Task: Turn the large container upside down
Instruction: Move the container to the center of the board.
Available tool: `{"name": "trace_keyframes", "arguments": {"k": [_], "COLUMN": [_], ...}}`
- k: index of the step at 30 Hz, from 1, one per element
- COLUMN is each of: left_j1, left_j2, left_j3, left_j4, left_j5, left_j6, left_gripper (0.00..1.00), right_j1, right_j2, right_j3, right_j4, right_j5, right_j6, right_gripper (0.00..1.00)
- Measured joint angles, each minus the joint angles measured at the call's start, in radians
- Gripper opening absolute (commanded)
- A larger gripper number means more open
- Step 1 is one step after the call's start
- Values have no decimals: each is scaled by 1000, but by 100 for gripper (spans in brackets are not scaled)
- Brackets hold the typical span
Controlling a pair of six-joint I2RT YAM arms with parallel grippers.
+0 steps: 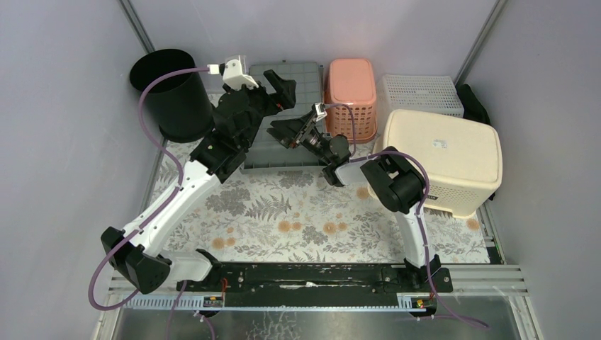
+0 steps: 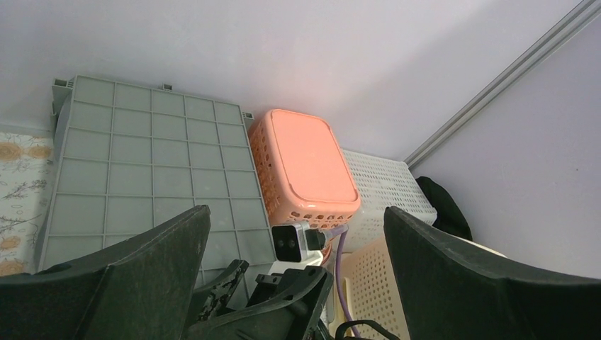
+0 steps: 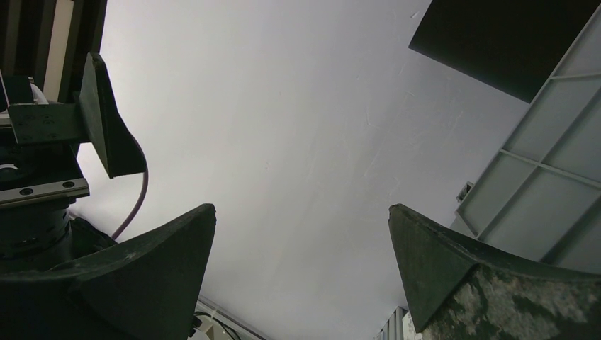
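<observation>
Pale lilac walls close round a fern-patterned desk (image 1: 298,212), where the grey crate (image 1: 310,79) lies at the back centre with its gridded face up, between a black bin (image 1: 173,92) on its left and a pink basket (image 1: 349,85) just beside it on the right. Both arms reach over the crate: the left end effector (image 1: 282,88) hangs above its far half and the right end effector (image 1: 282,134) above its near half, each released with jaws spread wide and nothing between them. A big cream basket (image 1: 443,152) sits bottom-up on the right side.
</observation>
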Motion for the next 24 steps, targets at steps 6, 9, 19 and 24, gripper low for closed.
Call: {"name": "trace_keyframes", "arguments": {"k": [6, 9, 19, 24], "left_j1": [0, 0, 0, 0], "left_j2": [-3, -5, -118, -184], "left_j3": [-9, -12, -167, -277], "left_j4": [2, 2, 84, 138], "left_j5": [1, 1, -9, -28], "left_j6": [-8, -12, -78, -123], "left_gripper": [100, 100, 100, 100], "right_j1": [0, 0, 0, 0], "right_j2": [-4, -4, -106, -174], "right_j3": [-6, -6, -75, -93], "right_j4": [0, 0, -29, -57], "right_j5": [0, -1, -27, -42], "right_j6": [0, 0, -50, -95], "right_gripper": [99, 100, 100, 100]}}
